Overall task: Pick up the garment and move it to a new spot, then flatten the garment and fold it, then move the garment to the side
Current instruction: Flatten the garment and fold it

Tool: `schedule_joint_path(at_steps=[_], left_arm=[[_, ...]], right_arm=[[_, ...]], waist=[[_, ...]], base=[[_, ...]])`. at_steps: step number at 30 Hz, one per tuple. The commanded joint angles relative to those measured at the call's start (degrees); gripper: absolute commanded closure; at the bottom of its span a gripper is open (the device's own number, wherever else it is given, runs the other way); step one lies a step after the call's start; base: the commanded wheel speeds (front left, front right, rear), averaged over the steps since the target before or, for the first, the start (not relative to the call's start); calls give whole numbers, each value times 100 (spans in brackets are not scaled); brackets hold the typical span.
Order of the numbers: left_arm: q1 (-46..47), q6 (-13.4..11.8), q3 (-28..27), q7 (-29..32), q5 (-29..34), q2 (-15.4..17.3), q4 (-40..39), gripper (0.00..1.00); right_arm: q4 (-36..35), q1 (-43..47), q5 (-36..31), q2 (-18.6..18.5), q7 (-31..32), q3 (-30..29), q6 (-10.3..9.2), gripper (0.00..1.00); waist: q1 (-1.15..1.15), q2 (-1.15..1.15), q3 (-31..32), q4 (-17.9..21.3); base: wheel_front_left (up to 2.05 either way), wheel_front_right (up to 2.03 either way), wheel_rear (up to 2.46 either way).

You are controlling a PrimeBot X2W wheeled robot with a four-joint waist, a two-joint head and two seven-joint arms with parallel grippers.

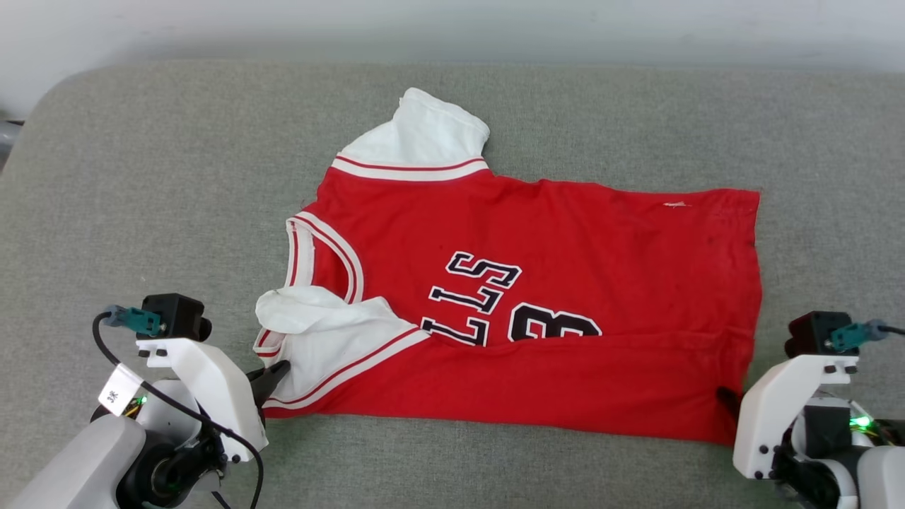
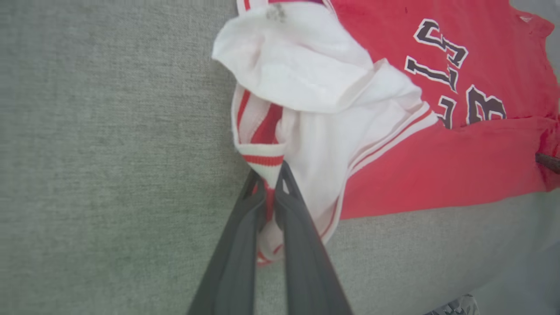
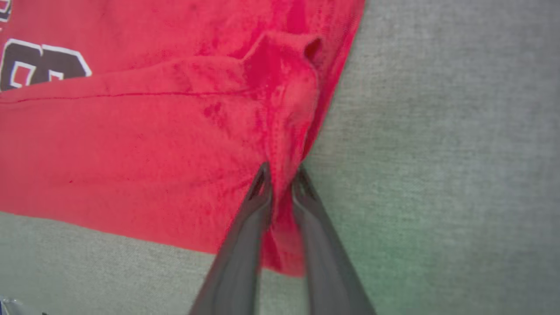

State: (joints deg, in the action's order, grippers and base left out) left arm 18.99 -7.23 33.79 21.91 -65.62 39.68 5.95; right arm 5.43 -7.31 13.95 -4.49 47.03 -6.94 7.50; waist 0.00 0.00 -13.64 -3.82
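The garment (image 1: 565, 240), a red jersey with white sleeves and black lettering, lies spread across the grey cushion with its near edge folded up over the lower lettering. My left gripper (image 1: 277, 370) is shut on the striped trim of the near white sleeve (image 2: 262, 159), pinching the cloth between both fingers (image 2: 271, 192). At the hem's near right corner my right gripper (image 1: 727, 397) is shut on a bunched ridge of red fabric (image 3: 284, 144). The far white sleeve (image 1: 417, 131) points toward the back.
A grey fabric cushion (image 1: 141, 177) carries everything, with a pale wall behind its far edge. Open cushion lies left of the garment, right of it (image 3: 437, 153), and along the front.
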Motion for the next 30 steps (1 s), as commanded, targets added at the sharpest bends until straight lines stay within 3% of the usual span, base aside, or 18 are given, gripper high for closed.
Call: schedule_joint_path(at_steps=[1,9,15,21,26,27,28,30], left_arm=[[-83,0,-12,-46,20,-2,17,100],[-411,-141,17,-109,-7,61,-111,100],[-954,-382,44,-116,-132,162,-350,100],[-1454,-527,87,-61,-325,204,-453,100],[-1547,-460,118,-156,-409,25,-292,100],[-1515,-434,135,-194,-392,-29,-249,53],[-1470,-395,137,-220,-392,-81,-200,0],[-1351,-339,143,-297,-318,-137,-89,0]], right_arm=[[82,44,32,85,22,57,-3,100],[-408,338,122,-71,44,92,-3,100],[-817,951,274,-147,246,-7,-3,100],[-1164,1603,316,-30,441,-220,-3,100],[-1112,1819,370,58,360,-255,-3,100],[-1057,1865,349,69,308,-247,-3,67],[-1007,1902,371,89,239,-243,-3,0],[-978,1898,400,116,-54,-184,-3,0]], waist=[[0,0,106,2],[0,0,740,-37],[0,0,1170,-125],[0,0,1293,-147],[0,0,1220,-122],[0,0,1202,-121],[0,0,1187,-125],[0,0,1170,-134]], base=[[0,0,0],[0,0,0],[0,0,0],[0,0,0],[0,0,0],[0,0,0],[0,0,0],[0,0,0]])
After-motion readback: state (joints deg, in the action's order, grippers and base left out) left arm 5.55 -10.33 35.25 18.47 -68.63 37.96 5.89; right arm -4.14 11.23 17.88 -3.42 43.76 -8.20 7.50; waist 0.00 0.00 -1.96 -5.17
